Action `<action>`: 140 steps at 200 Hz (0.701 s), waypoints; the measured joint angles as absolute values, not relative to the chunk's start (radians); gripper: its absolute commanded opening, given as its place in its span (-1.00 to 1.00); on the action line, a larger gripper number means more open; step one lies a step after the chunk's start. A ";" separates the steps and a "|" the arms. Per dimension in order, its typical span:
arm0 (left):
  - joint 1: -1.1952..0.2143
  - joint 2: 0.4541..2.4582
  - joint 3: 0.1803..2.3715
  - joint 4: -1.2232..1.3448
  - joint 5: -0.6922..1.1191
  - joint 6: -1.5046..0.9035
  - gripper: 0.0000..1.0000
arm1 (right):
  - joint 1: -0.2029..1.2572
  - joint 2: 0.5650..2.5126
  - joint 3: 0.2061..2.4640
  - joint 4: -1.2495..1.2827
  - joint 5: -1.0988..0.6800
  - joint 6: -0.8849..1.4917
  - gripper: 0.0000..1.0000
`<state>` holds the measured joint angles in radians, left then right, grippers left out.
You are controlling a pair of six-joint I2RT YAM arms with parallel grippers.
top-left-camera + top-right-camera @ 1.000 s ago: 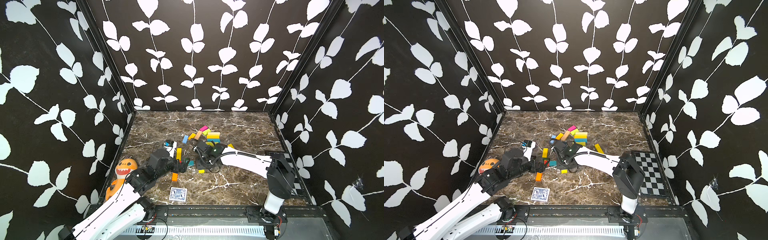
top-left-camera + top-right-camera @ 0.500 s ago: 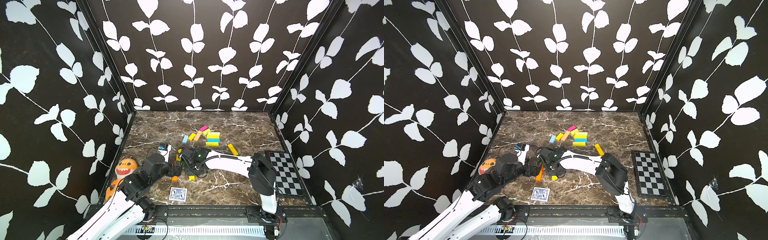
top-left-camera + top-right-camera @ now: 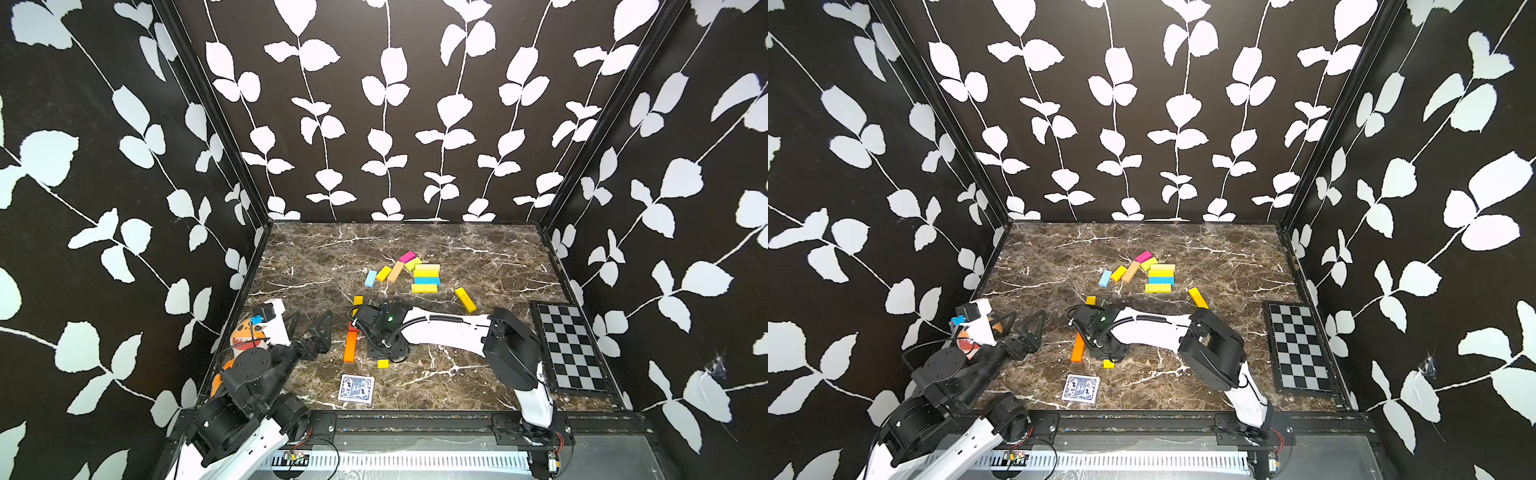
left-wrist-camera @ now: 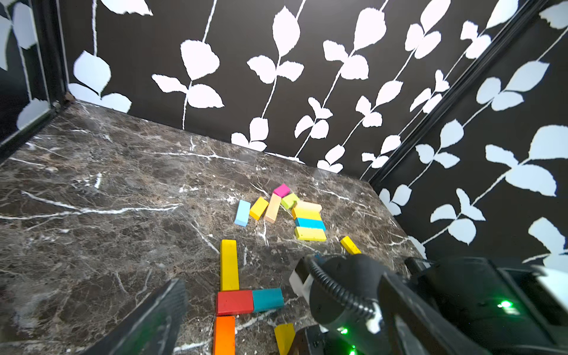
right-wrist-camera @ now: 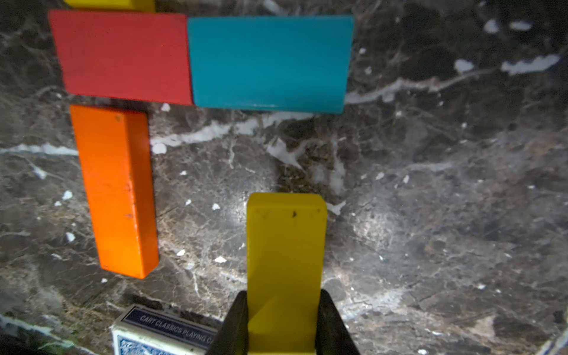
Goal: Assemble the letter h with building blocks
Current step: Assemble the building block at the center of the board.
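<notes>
Left gripper (image 3: 309, 320): was found at lower left of a top view, jaws spread wide, nothing held. Orange block (image 3: 350, 347): was laid lengthwise below centre. Yellow block (image 5: 285, 246): was clamped by the right gripper (image 5: 284, 325), long axis parallel to the orange block, free end pointed at the teal block (image 5: 267, 61), a gap left between. The right arm was judged nearer.

Both top views: even bright light, sharp, walls (image 3: 124, 166) bowed at the edges. Right wrist view: dim, light pooled on the marble table (image 5: 399, 230) beside the yellow block (image 5: 285, 246), corners dark, focus soft.
</notes>
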<state>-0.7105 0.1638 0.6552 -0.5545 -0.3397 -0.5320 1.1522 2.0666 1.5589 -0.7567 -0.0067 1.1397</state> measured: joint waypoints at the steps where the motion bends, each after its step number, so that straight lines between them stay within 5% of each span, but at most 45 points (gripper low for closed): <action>1: -0.710 0.164 0.655 -0.554 -0.340 -0.532 0.98 | 1.152 2.067 1.559 -0.757 -0.007 1.140 -0.51; 140: -0.710 0.165 0.655 -0.557 -0.350 -0.531 0.98 | 1.147 2.147 1.658 -0.798 0.062 1.154 -0.38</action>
